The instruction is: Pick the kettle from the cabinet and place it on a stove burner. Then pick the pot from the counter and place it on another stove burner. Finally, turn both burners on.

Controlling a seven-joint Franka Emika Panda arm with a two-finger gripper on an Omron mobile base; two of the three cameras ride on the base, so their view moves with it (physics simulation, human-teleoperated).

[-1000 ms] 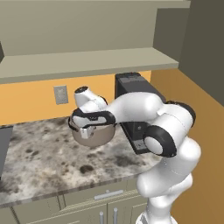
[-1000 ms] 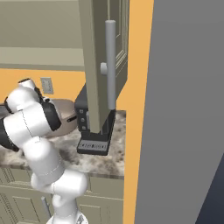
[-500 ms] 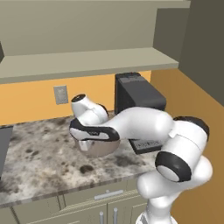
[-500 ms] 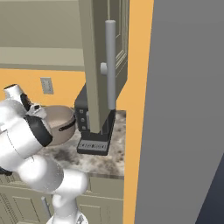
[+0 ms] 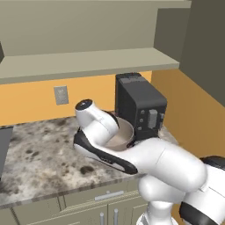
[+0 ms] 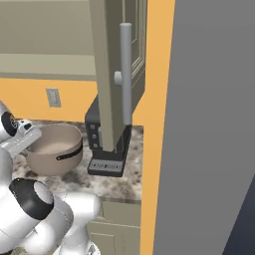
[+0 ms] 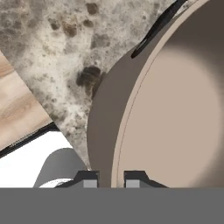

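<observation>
The wide tan pot [image 5: 122, 134] stands on the speckled granite counter [image 5: 35, 154], just left of a black appliance. In the hand view my gripper [image 7: 109, 179] is shut on the pot [image 7: 175, 109]: one fingertip sits outside its left rim and the other inside. A dark side handle [image 7: 153, 30] shows on its wall. From the right base view the hand [image 6: 22, 137] reaches the pot [image 6: 55, 149] at its left rim. The cabinet's long shelf board [image 5: 79, 63] runs above. The kettle and the stove burner are out of view.
A black appliance [image 5: 138, 107] stands against the pot's right side. A wall outlet [image 5: 61, 95] sits on the orange backsplash. A tall olive cabinet door with a grey bar handle [image 6: 125, 74] hangs close on the right. A dark cooktop edge [image 5: 3, 149] lies far left.
The arm has swung down and forward over the counter's front. The fingers have closed onto the pot's rim. The pot itself has moved.
</observation>
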